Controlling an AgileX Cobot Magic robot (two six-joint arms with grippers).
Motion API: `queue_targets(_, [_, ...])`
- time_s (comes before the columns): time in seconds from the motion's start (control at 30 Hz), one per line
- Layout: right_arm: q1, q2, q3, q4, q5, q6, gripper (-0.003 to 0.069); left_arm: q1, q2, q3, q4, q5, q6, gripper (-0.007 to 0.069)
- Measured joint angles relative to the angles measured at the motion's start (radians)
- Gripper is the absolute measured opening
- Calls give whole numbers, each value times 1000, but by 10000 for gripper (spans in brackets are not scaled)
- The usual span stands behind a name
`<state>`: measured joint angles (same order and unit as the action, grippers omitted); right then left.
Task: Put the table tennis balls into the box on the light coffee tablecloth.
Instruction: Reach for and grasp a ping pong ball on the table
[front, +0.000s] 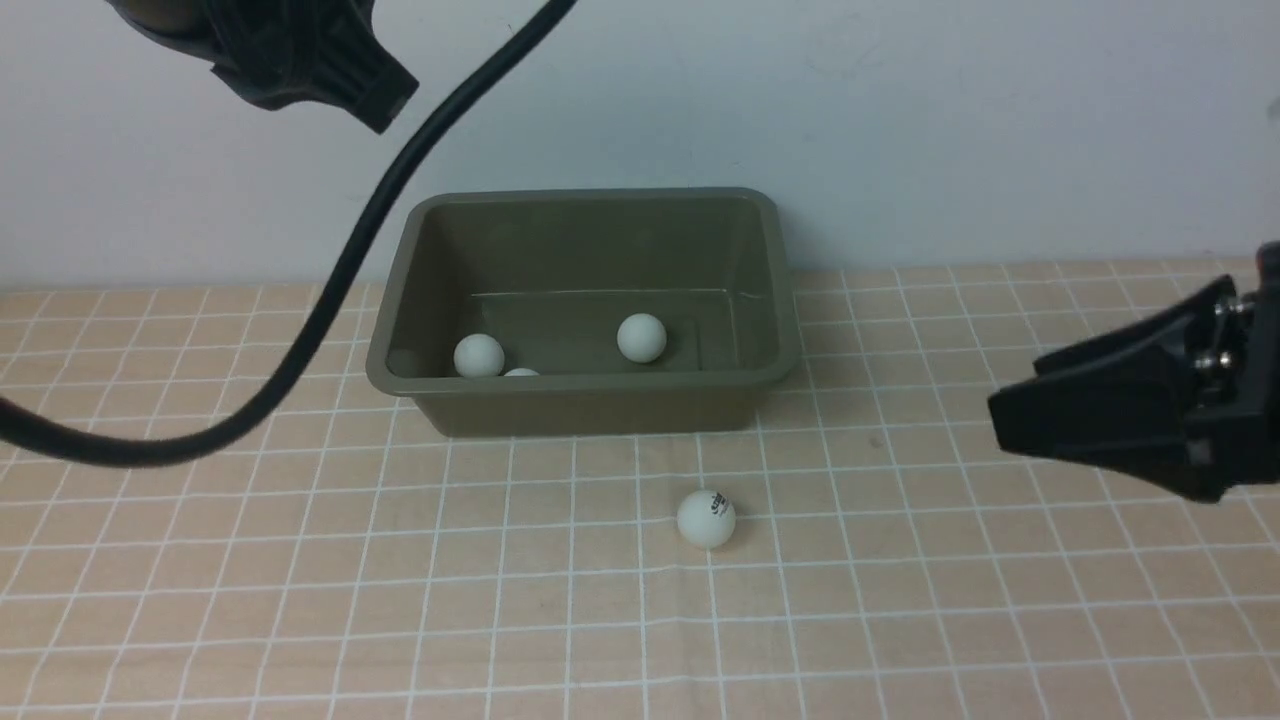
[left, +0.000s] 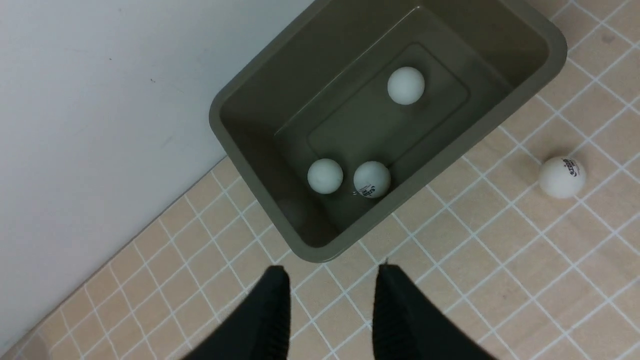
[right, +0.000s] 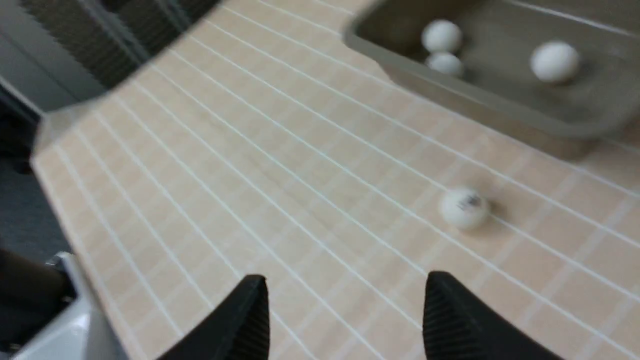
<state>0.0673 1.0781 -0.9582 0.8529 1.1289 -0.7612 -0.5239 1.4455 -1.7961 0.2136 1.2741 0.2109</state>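
Black left hand (left: 332, 272) high beside box (left: 300, 65), right hand (right: 345, 290) low, jaws apart

In the front view you see only the top sliver of one of the table tennis balls (front: 520, 372), with the rest hidden behind the near wall of the box (front: 590, 405). The left arm (front: 280, 50) runs off the top edge there, but its fingertips are still in that picture, and the right gripper (front: 1000, 418) is cut by the right edge. The right wrist view is smeared, so you cannot read the print on the fourth ball (right: 464, 207), and in the left wrist view the fingers (left: 270, 320) are clipped by the picture's edge.
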Motion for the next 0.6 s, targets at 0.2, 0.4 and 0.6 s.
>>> queue_targets(0.2, [0, 0, 0, -326, -83, 235, 383, 0, 0, 0, 1, 0, -3, 183])
queue_targets(0.4, [33, 11, 0, -287, -123, 218, 383, 0, 2, 0, 1, 0, -5, 183])
queue_targets(0.6, [169, 115, 0, -206, -222, 131, 383, 0, 2, 0, 1, 0, -5, 183])
